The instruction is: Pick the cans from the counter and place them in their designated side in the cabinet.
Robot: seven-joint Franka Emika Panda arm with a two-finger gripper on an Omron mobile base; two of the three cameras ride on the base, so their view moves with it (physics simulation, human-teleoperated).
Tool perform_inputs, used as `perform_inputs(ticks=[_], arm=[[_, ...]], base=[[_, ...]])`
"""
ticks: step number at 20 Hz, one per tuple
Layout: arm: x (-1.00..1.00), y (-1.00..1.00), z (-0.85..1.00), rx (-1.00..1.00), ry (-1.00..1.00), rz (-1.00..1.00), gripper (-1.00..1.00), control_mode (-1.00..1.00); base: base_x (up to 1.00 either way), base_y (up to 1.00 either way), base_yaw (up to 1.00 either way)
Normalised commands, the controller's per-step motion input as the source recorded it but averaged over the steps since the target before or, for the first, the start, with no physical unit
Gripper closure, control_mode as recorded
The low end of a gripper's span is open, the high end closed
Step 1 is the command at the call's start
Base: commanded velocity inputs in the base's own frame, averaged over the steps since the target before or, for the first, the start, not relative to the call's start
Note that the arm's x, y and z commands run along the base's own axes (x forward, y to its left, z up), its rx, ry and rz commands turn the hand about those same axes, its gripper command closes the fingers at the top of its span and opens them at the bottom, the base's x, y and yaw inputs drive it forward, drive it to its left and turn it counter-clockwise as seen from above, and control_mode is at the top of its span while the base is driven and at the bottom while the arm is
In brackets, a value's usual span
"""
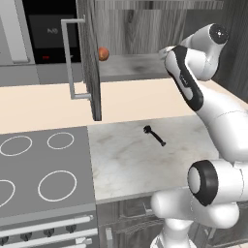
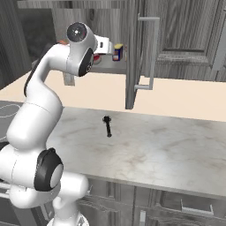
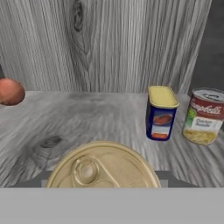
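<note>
Can [image 3: 103, 166] with gold lid in our gripper, over the cabinet shelf [image 3: 65, 127].
Rigid metal cylinder, smooth walls — likely slippery, moderately heavy if full; we'd pinch it across the side wall, mid-height, jaws square. Jaws look pressed on it from both sides, though the fingers are hidden under the lid. Blue can [image 3: 161, 113] already stands on the shelf to the right, just beside a Campbell's can [image 3: 204, 115] — orange ball [image 3: 10, 91] sits far left. Counter [image 1: 145, 160] below holds the black utensil [image 1: 154, 135].
</note>
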Motion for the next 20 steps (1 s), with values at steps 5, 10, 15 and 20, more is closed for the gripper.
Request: perform_inputs(ticks=[5, 10, 15, 20], arm=[[0.10, 0.00, -0.03, 0.00, 0.08, 0.00, 1.00, -1.00], [0.07, 0.00, -0.01, 0.00, 0.04, 0.00, 1.00, -1.00], [0.04, 0.00, -0.04, 0.00, 0.03, 0.00, 1.00, -1.00], [0.00, 0.00, -0.15, 0.00, 0.00, 0.00, 1.00, -1.00]], base=[[0.00, 0.00, 0.00], [0.00, 0.00, 0.00], [0.00, 0.00, 0.00], [0.00, 0.00, 0.00]])
